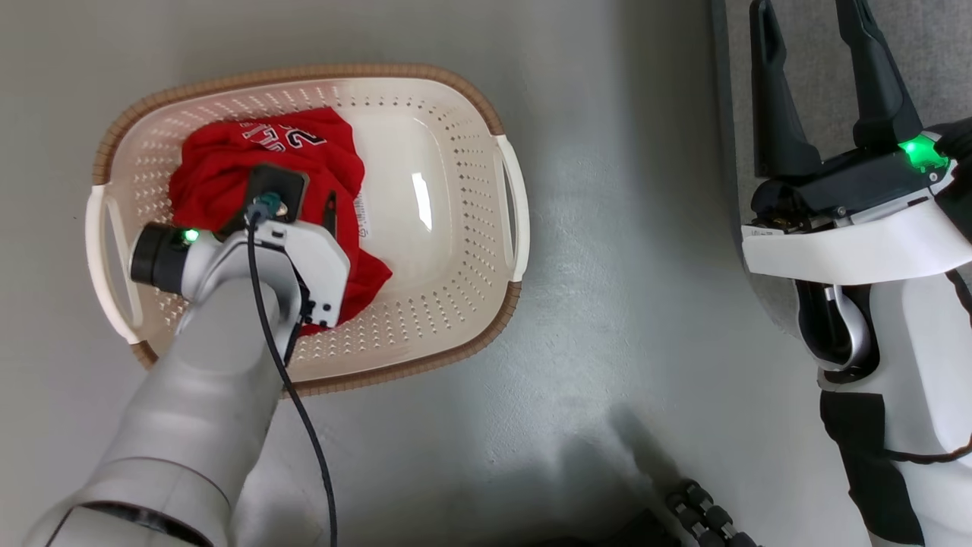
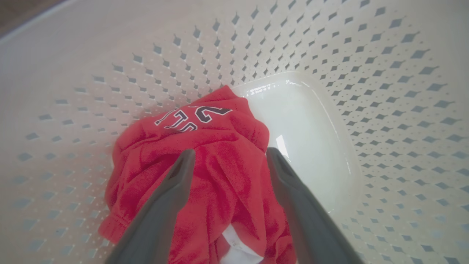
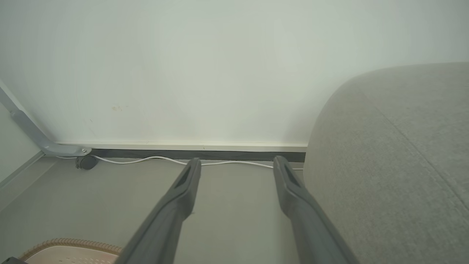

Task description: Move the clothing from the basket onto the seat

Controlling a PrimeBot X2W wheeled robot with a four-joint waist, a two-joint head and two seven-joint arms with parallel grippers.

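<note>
Background on my feed: plain grey floor (image 1: 607, 228) running up to a white wall (image 3: 220, 66). A thin white cable (image 3: 146, 160) lies along the dark skirting strip (image 3: 165, 154), with a grey metal leg (image 3: 25, 128) and a little dark wheel (image 3: 87, 162) beside it. There's a black ribbed thing (image 1: 702, 513) at the head view's bottom edge, can't tell what.

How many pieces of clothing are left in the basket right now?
1 visible: a crumpled red garment in the left half of the basket, beneath the open left gripper. Others may be hidden in its folds.
</note>
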